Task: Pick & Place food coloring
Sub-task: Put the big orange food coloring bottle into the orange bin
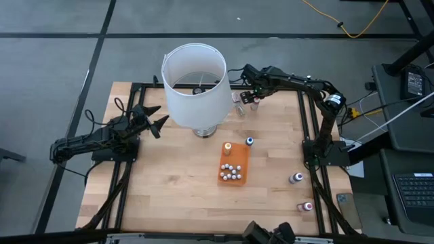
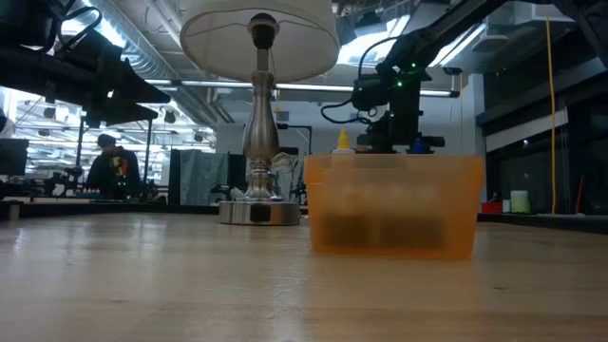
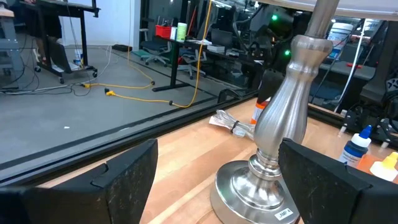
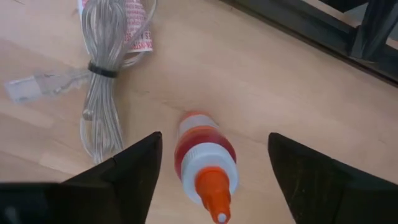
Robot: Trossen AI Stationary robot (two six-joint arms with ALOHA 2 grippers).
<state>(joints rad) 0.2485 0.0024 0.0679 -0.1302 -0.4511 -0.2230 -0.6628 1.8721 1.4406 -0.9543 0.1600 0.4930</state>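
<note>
Fingers of the right gripper (image 4: 211, 168) stand apart astride an orange-capped bottle (image 4: 205, 163) near the table's (image 1: 176, 183) far edge.

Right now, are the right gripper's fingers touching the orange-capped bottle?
Apart. The right wrist view shows the bottle standing between the two fingers of the right gripper, with bare wood visible on both sides of it.

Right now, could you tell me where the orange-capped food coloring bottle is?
The orange-capped bottle stands at the table's far edge, between the open fingers of the right gripper, beside the bundled clear cord and right of the lamp.
</note>
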